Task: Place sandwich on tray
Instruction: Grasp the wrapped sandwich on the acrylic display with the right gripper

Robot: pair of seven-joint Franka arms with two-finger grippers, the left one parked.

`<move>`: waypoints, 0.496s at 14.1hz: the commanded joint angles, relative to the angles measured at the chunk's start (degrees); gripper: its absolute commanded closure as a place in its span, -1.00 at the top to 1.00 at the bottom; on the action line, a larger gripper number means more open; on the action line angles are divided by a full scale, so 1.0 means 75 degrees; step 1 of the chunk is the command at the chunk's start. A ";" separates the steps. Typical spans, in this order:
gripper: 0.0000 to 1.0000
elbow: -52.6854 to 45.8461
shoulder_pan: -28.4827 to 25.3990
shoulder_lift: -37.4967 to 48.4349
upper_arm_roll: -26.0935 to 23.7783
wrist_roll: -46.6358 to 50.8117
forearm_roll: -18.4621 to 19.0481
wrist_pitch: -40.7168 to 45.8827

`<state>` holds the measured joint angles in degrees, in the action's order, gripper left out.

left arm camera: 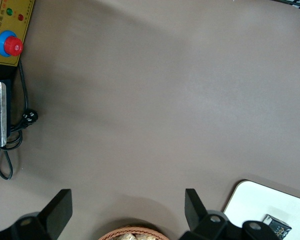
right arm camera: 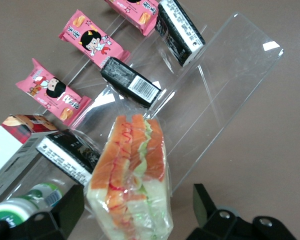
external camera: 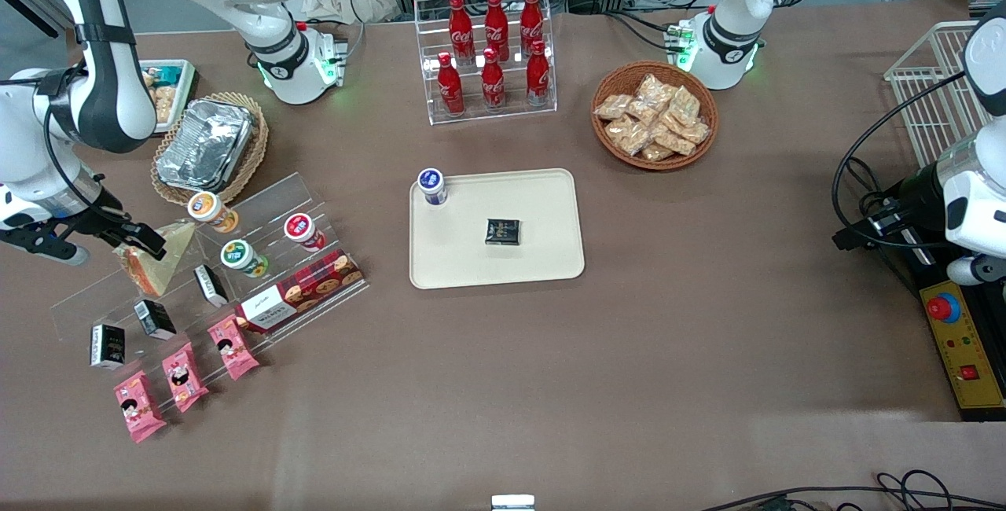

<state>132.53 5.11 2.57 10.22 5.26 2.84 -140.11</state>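
The sandwich (external camera: 161,259) is a clear-wrapped wedge with orange and green filling, standing on a step of the clear acrylic display stand (external camera: 275,196) at the working arm's end of the table. My right gripper (external camera: 144,241) is low over it. In the right wrist view the gripper (right arm camera: 137,210) is open with a finger on each side of the sandwich (right arm camera: 132,165); one finger (right arm camera: 205,205) stands clearly apart from the wrap. The cream tray (external camera: 542,259) lies at the table's middle, with a blue-capped small bottle (external camera: 431,185) and a black packet (external camera: 503,231) on it.
On and around the stand are small cups (external camera: 244,257), black packets (external camera: 155,319), a red cookie box (external camera: 302,291) and pink snack packets (external camera: 181,373). A foil container (external camera: 206,145) sits in a wicker basket. A cola bottle rack (external camera: 491,55) and a basket of cracker bags (external camera: 654,114) stand farther from the camera.
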 commanded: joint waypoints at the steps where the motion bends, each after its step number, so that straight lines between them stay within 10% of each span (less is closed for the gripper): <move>1: 0.41 0.0060 0.0069 -0.0177 -0.0051 0.0176 0.0114 -0.0280; 7: -0.35 -0.0022 -0.0013 -0.0389 -0.0062 0.0517 0.0114 -0.0421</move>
<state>132.70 5.06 0.06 9.96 7.61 2.84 -142.45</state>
